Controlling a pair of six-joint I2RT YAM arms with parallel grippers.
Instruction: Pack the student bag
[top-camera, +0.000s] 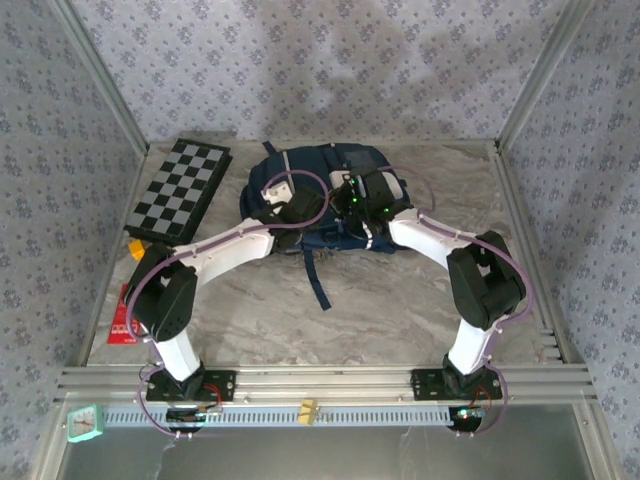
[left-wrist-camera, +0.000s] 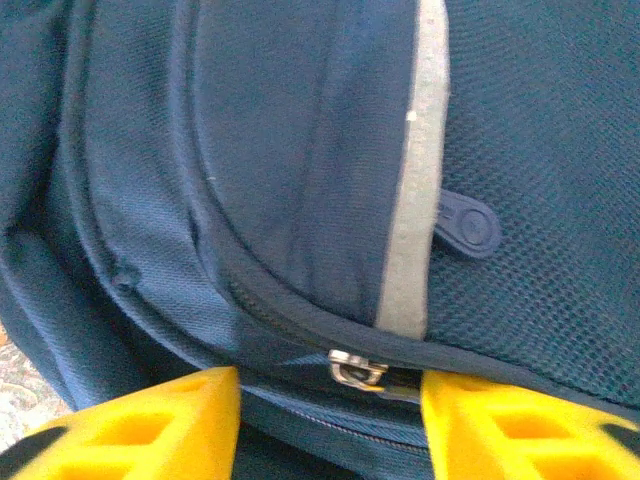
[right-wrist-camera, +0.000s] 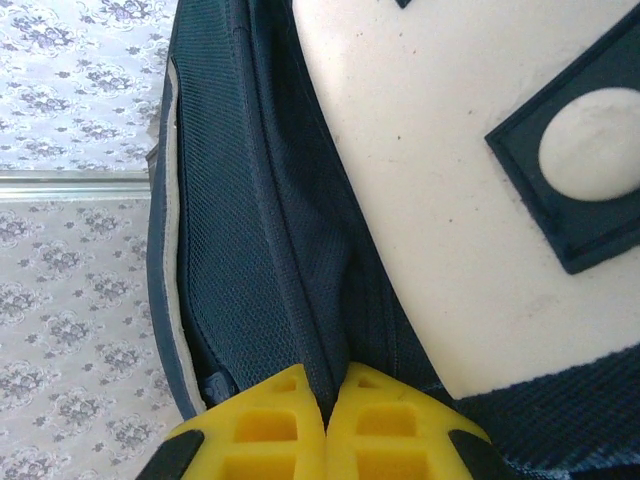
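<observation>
The student bag (left-wrist-camera: 300, 150) is matt woven cloth, its zipper (left-wrist-camera: 357, 368) metal.

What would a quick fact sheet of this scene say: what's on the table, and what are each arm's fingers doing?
Main item: navy student bag, lying on the table
Left fingers: open, either side of a metal zipper pull
Right fingers: shut on a fold of bag fabric
Nearby: chessboard, left of the bag
</observation>
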